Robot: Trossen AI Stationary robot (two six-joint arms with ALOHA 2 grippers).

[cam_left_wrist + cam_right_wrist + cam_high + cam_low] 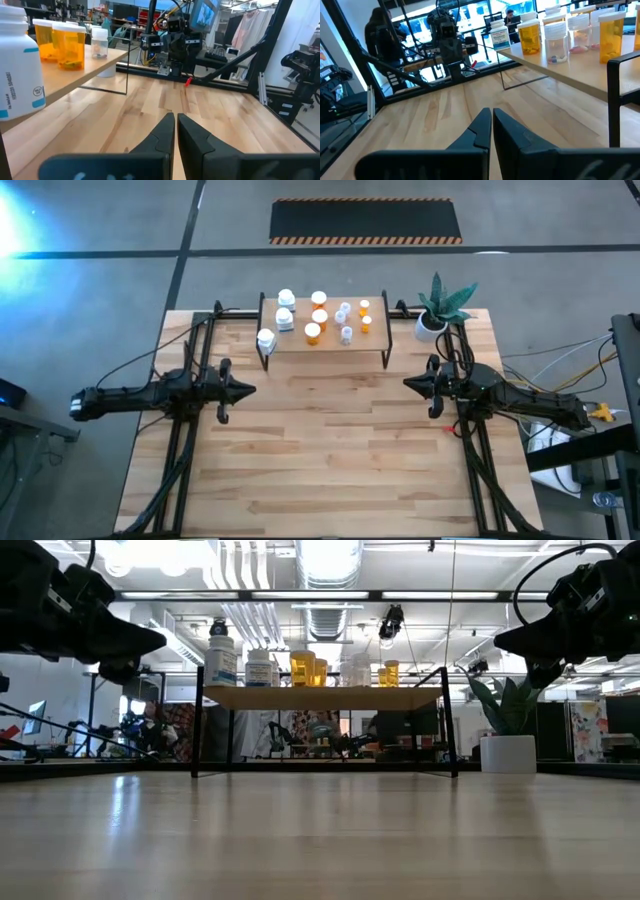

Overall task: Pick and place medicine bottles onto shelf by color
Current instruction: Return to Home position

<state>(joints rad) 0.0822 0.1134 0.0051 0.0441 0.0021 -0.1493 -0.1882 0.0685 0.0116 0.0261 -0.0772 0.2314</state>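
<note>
Homing both arms, I'd say: left gripper and right gripper jaws pinched closed, empty. White, orange and clear white-capped medicine bottles sit on the light-wood black-legged shelf, well clear of both jaws. Next: just park.

Counter: broad bare planks in front of the shelf and between the two arms; nothing stands there. Left pincer and right pincer, fingers together, sit at either side, well apart, so the middle lane is open.

Shelf top: crowded with medicine bottles, narrow gaps between them; a bare strip shows at the front right.

Under the board: open space, bounded only by thin black legs.

Potted plant near the shelf's right end obstructs that side. Black frame rails line both counter sides.
</note>
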